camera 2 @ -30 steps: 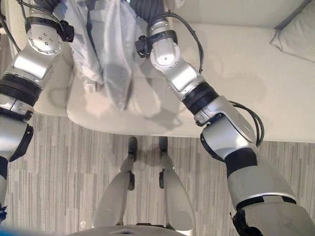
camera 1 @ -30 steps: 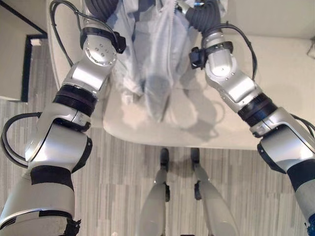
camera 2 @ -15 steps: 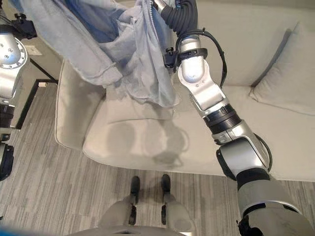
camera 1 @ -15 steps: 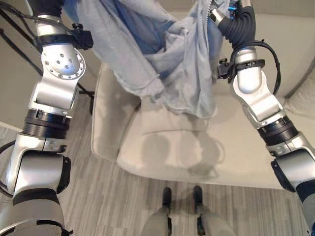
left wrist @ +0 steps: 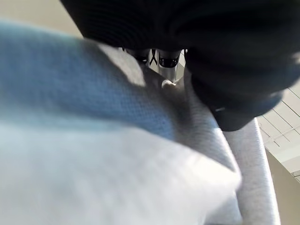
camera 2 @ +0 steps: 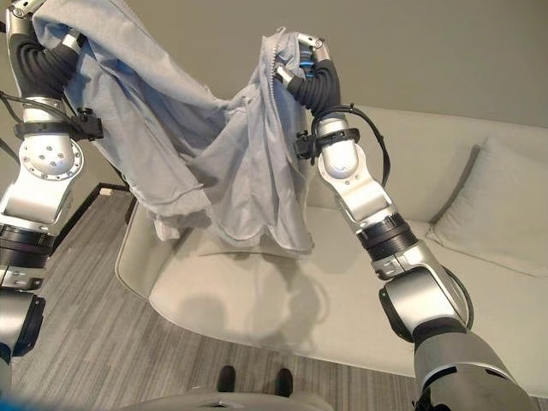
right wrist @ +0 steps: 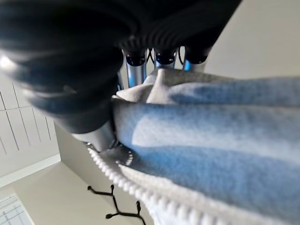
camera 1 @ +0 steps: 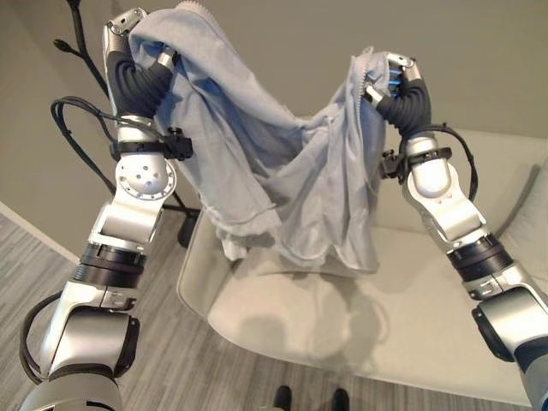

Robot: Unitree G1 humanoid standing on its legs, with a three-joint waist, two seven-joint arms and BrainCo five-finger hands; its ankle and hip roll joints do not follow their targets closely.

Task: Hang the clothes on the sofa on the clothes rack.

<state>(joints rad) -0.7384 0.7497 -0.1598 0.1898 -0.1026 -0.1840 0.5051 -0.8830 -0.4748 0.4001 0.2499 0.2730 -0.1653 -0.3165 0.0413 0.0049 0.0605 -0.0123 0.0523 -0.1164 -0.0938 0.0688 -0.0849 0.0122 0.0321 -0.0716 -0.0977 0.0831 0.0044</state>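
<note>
A light grey-blue zip-up jacket point(camera 1: 300, 188) hangs spread between my two raised hands, clear above the seat of the beige sofa point(camera 1: 360, 317). My left hand point(camera 1: 128, 21) is up at the far left, shut on one edge of the jacket; its fingers point(left wrist: 164, 58) curl into the cloth. Up at the right, my right hand point(camera 1: 396, 67) is shut on the zipper edge, and its fingers point(right wrist: 157, 58) pinch the fabric. The black clothes rack point(camera 1: 75, 50) stands just behind my left arm, beside the sofa's left end.
A pale cushion point(camera 2: 497, 197) leans at the right end of the sofa. A plain wall rises behind the sofa. Grey striped floor point(camera 1: 34, 265) lies in front and to the left. The rack's branches point(right wrist: 115, 206) also show in the right wrist view.
Both arms have risen and spread, lifting the jacket off the sofa seat so it hangs in the air. The camera has tilted up, bringing the wall and the rack into view.
</note>
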